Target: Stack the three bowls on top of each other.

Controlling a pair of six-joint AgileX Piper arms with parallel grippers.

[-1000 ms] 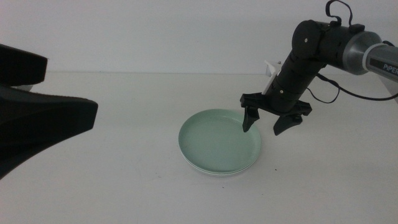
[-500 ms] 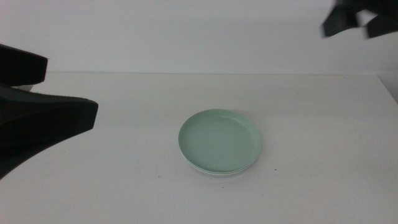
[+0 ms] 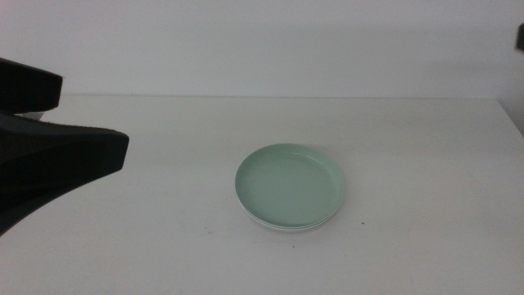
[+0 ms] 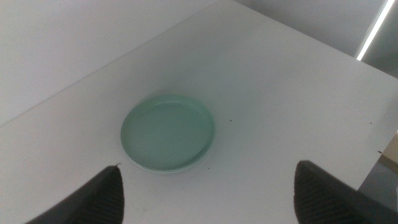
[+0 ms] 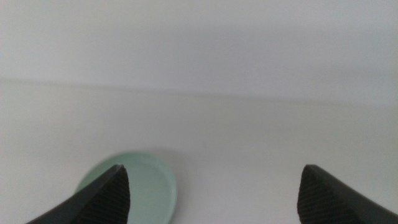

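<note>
Mint bowl empty atop a pale, perhaps white, bowl; left tool and right tool both released, well apart

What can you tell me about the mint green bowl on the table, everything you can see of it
The mint green bowl is a shallow, plate-like round dish with a low rim, of smooth plastic by its look, and empty. It sits level on top of a stack near the middle of the white table; a paler rim of another bowl shows just beneath its near edge. How many lie under it cannot be told. No gripper touches it.
</note>
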